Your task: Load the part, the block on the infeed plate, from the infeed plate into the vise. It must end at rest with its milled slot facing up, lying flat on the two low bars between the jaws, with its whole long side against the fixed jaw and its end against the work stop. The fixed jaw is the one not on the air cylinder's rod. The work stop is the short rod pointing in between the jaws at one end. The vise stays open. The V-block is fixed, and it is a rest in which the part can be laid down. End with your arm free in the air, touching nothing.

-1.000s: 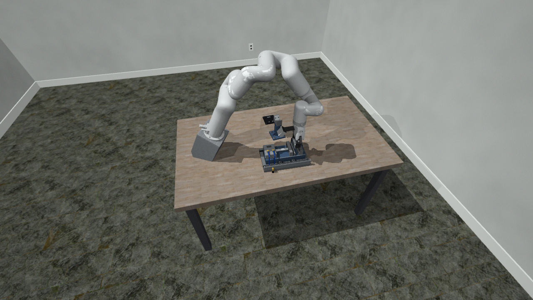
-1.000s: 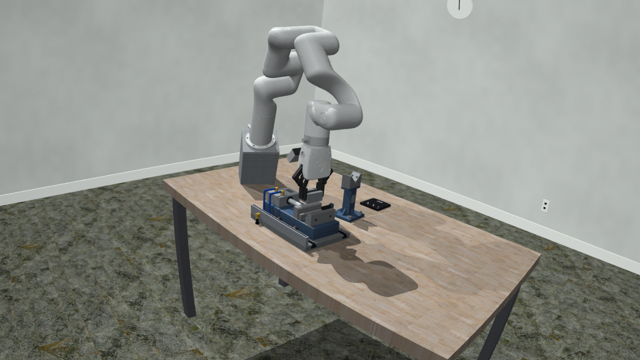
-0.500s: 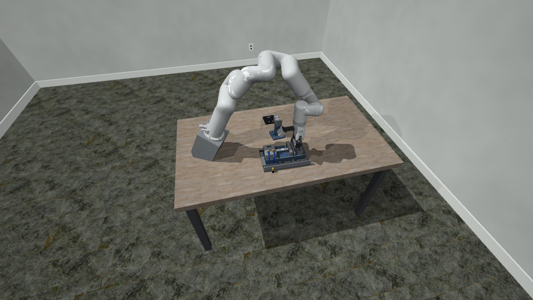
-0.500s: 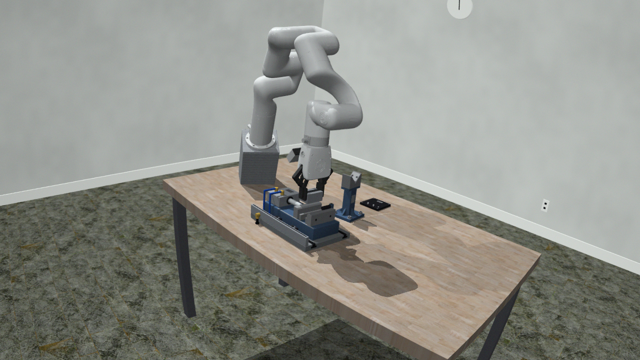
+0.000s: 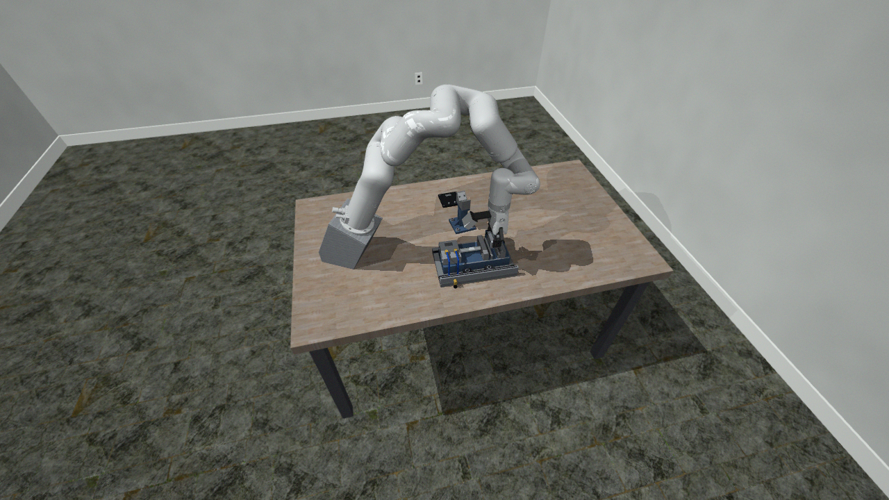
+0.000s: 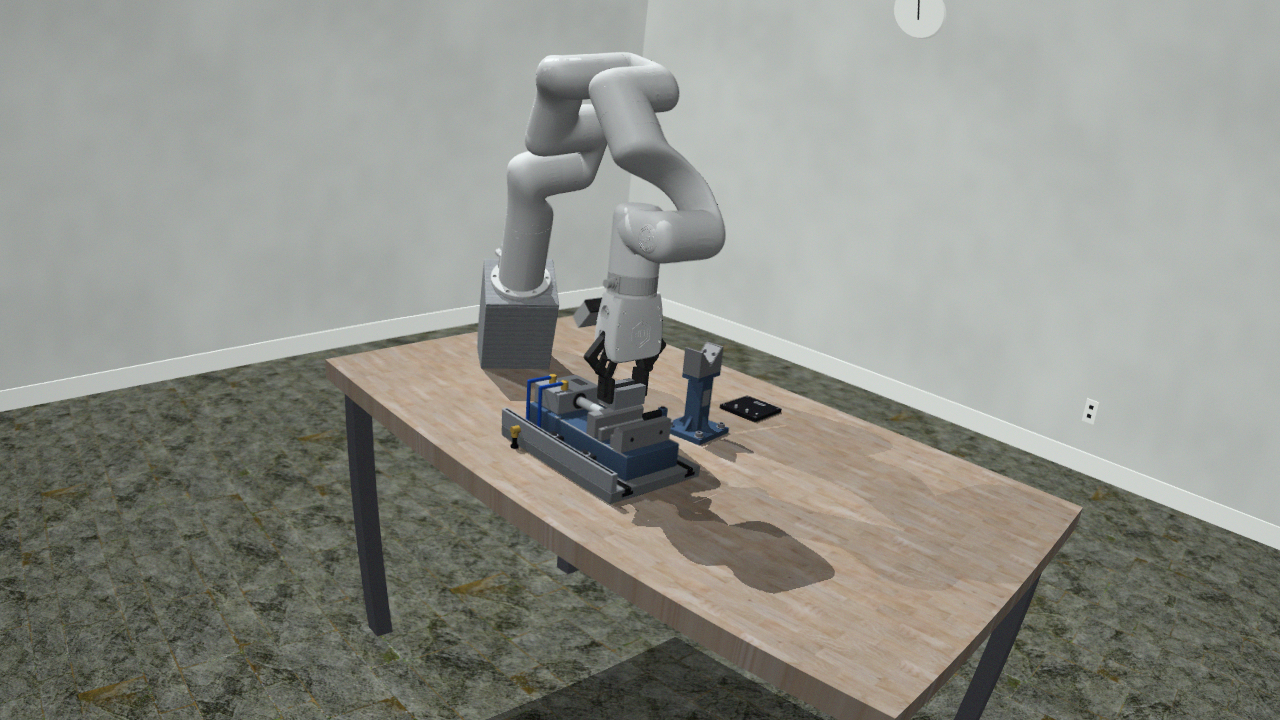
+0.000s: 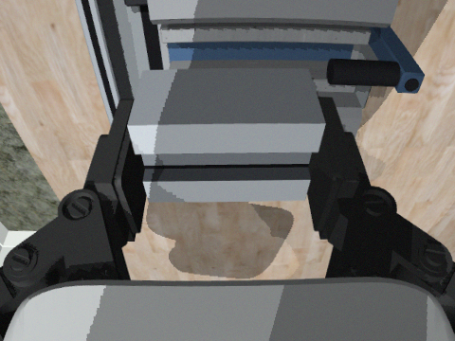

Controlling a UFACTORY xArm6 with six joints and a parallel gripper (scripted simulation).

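The part point(image 7: 224, 110) sat at the wrist view's centre, clamped end to end by the gripper point(image 7: 224, 180) above the open vise point(image 6: 626, 447). Its slot was visible. Lowered off-line, it risked snagging the work stop point(image 7: 363, 72) at right, or landing tilted.

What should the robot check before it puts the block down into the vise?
1. Pincer shut on the block: ok, fingers clamp both ends.
2. Vise open: ok, a gap shows between the jaws.
3. Block over the gap: cannot tell; the wrist view shows it near the fixed jaw.
4. Milled slot facing up: ok.
5. Work stop free: ok, the block has not touched it.
6. V-block and infeed plate out of the way: ok.
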